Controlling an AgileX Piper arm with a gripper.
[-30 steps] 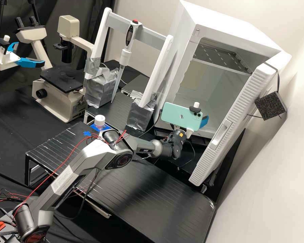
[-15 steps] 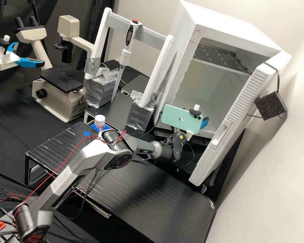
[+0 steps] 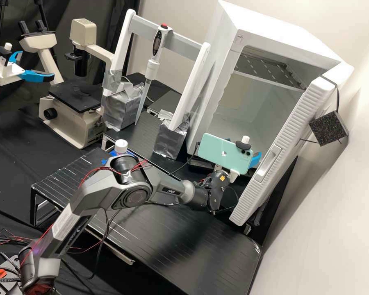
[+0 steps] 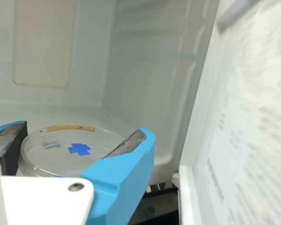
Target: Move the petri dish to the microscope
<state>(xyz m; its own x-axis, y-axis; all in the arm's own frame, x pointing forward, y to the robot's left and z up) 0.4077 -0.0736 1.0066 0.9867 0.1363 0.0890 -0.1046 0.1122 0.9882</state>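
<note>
At far left in the high view, the microscope (image 3: 76, 121) is the destination; its black stage (image 3: 67, 92) awaits the petri dish (image 4: 61, 157). At right, the gripper (image 4: 82, 133) is at the open front of the white cabinet (image 3: 274, 20), its blue fingers (image 4: 124, 176) closed about the dish, one on either side. The step in hand is judged to be removal of the dish from the cabinet, with transport and placing yet to be done. The next move calls for a level withdrawal past the open door (image 3: 281, 151), then a carry leftward, clear of the pipette (image 3: 152, 67).

Surface and room, left to right: black cloth (image 3: 12, 155) covers the bench; a white-capped bottle (image 3: 121, 145) is on the low black platform (image 3: 217, 241), behind the arm (image 3: 110, 190); a pale wall (image 3: 324, 229) bounds the right side.
</note>
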